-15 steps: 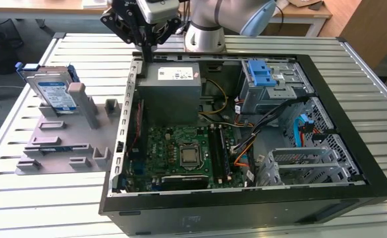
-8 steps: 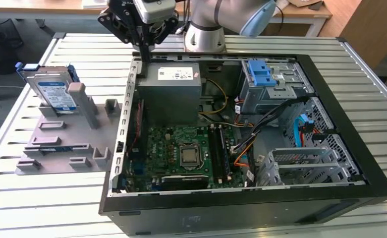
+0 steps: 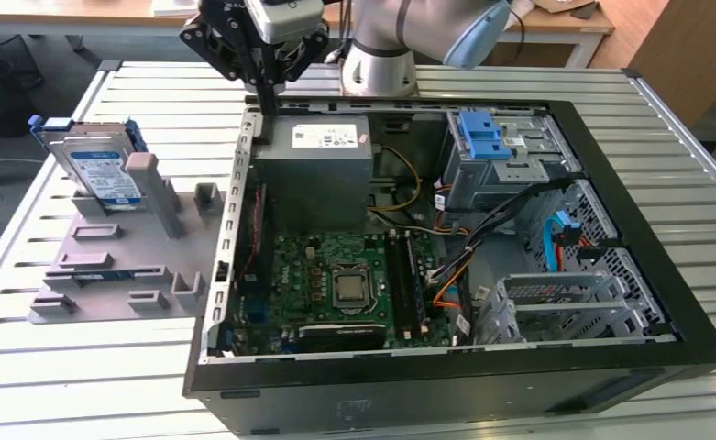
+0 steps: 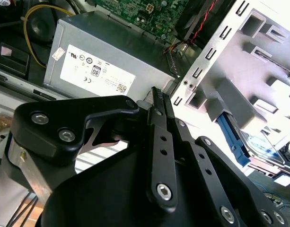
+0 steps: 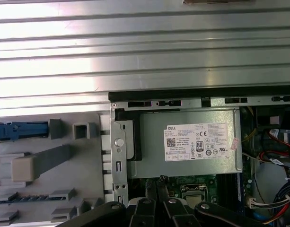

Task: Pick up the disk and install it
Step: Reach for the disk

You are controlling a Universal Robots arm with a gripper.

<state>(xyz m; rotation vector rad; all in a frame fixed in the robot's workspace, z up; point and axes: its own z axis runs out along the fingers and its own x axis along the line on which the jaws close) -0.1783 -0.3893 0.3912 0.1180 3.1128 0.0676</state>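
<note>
Slatted metal table under everything. Open computer case on it. Inside: grey power supply box with 1 white sticker, green motherboard just beside box, coloured cables past box's other end. Gripper above case's rim beside power supply, fingers drawn together, nothing held. Outside case wall: grey fixture. Disk standing on edge in fixture, blue rail showing.

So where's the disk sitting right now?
In the exterior view, the disk stands upright in the grey holder, at the exterior view's left of the open computer case, apart from the gripper above the case's rim.
</note>
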